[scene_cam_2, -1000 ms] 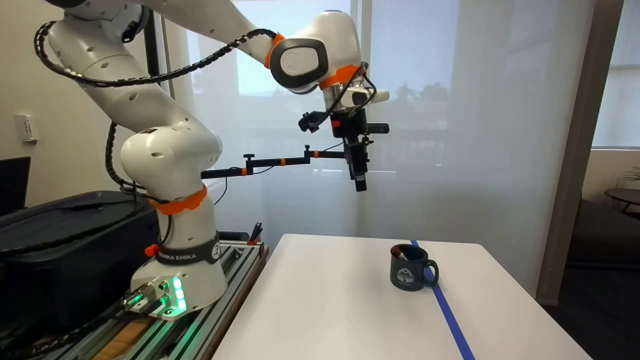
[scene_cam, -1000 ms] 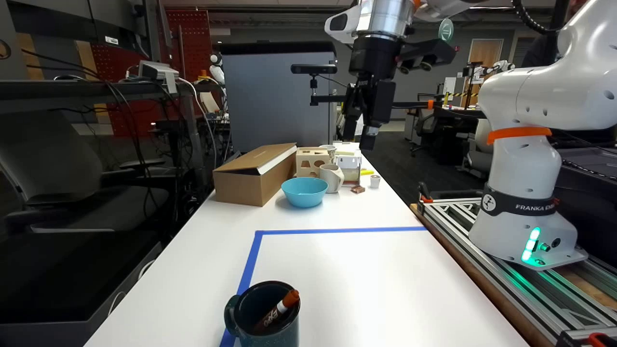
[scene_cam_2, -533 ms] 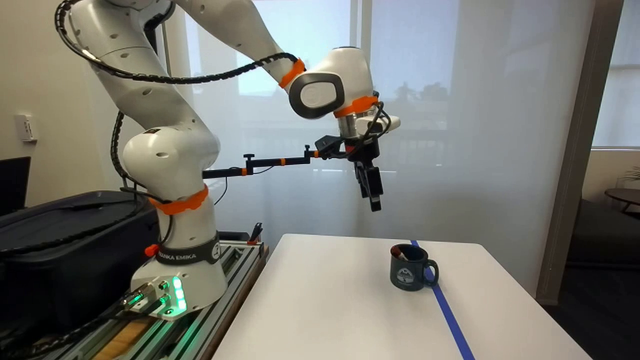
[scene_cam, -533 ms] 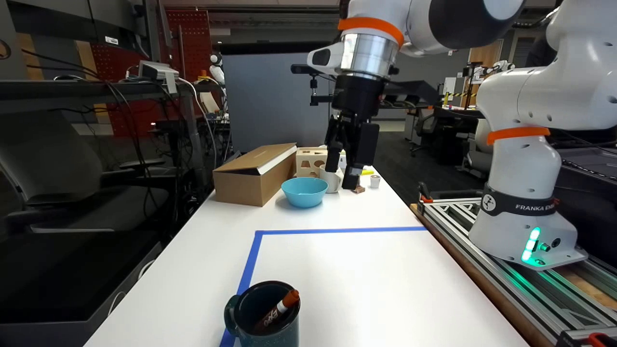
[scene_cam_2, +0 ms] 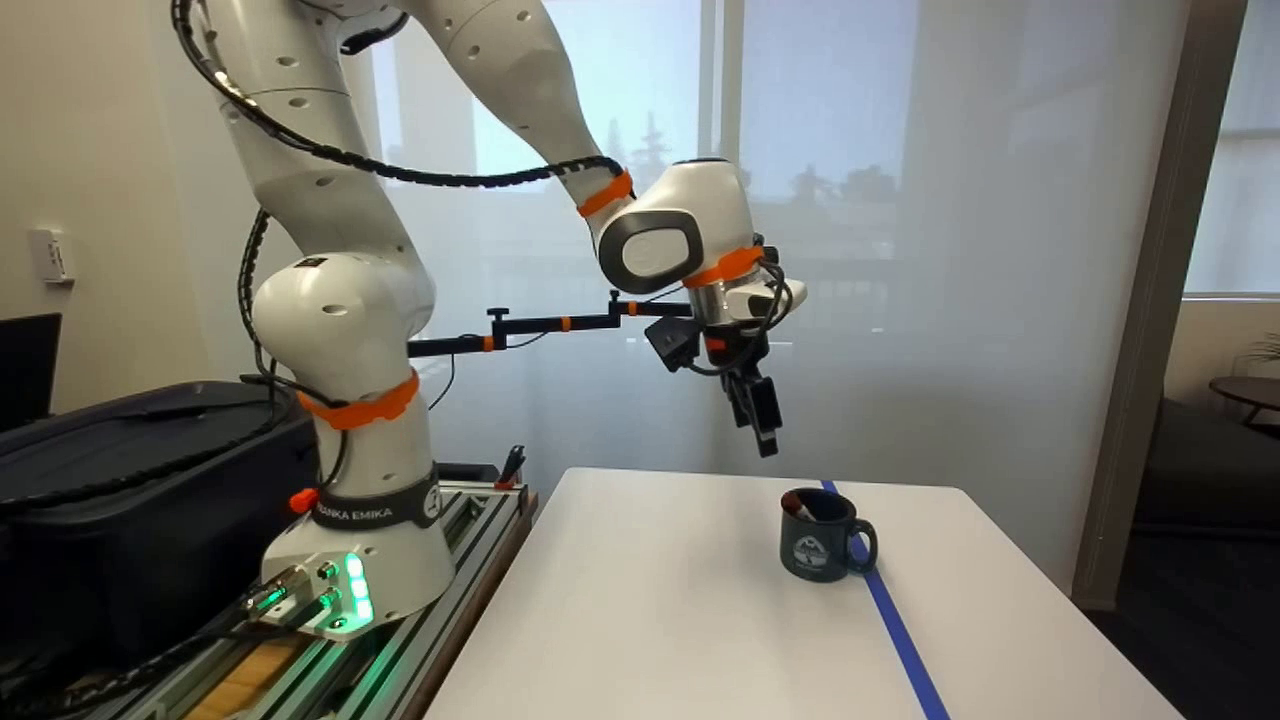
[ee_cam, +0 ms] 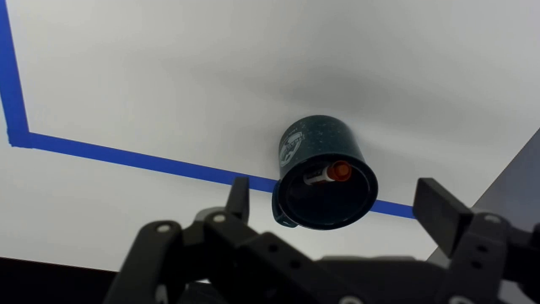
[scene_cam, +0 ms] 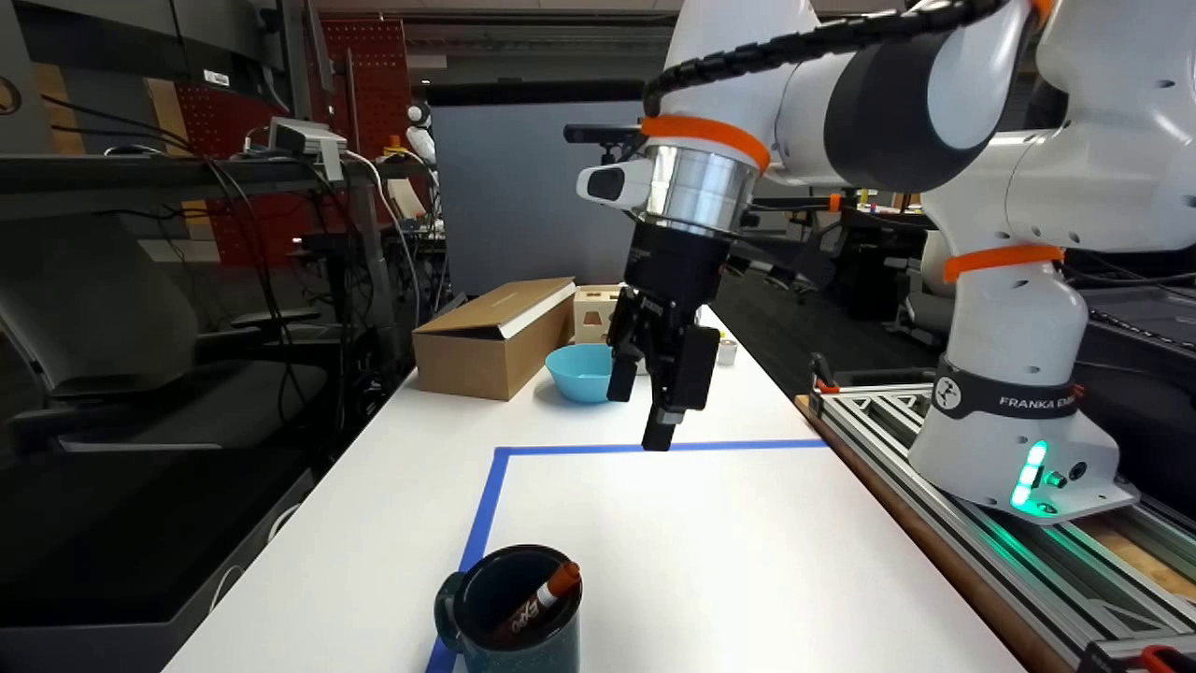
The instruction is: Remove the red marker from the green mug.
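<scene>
The green mug (ee_cam: 322, 135) is dark teal and stands upright on the white table. It also shows in both exterior views (scene_cam: 547, 650) (scene_cam_2: 812, 570). The red marker (ee_cam: 338, 171) leans inside the mug with its red-brown cap at the rim and its lower end hidden in the mug. It also shows in both exterior views (scene_cam: 551, 591) (scene_cam_2: 795, 503). My gripper (ee_cam: 332, 181) is open and empty, with the mug's mouth seen between its spread fingers. In both exterior views the gripper (scene_cam: 638, 422) (scene_cam_2: 767, 447) is in the air, above the table and apart from the mug.
Blue tape (ee_cam: 160, 162) runs under the mug. At the table's far end stand a light blue bowl (scene_cam: 575, 374), a cardboard box (scene_cam: 481, 355), a wooden block box (scene_cam: 593, 313) and a small white cup (scene_cam: 727, 351). The table edge (ee_cam: 506, 169) shows at the right of the wrist view.
My gripper has moved down and towards the mug and stays open. The mug and the marker have not moved.
</scene>
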